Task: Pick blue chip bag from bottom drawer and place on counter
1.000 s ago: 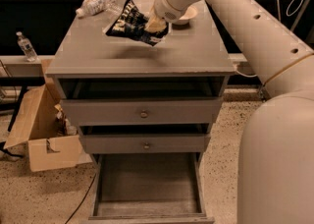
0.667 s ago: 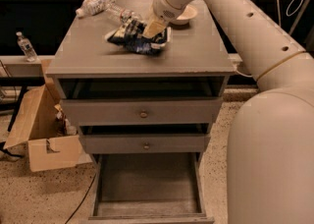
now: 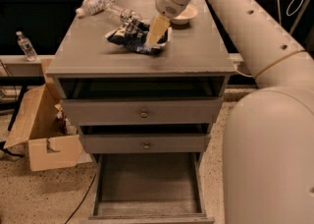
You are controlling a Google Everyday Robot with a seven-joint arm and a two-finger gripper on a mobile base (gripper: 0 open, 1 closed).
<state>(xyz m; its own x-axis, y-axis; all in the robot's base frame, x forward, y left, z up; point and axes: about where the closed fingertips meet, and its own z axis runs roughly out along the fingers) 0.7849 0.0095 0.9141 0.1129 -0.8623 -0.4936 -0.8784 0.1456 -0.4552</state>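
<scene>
Blue foil chip bag [image 3: 126,37] lies on the far tabletop [image 3: 98,57] beneath the hand [image 3: 153,44]; its grip is open. Rising unreleased, it could have dragged the bag away.

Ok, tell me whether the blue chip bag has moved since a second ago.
Yes. The blue chip bag has come down onto the counter, lying flat left of the white bowl, with the gripper at its right edge.
</scene>
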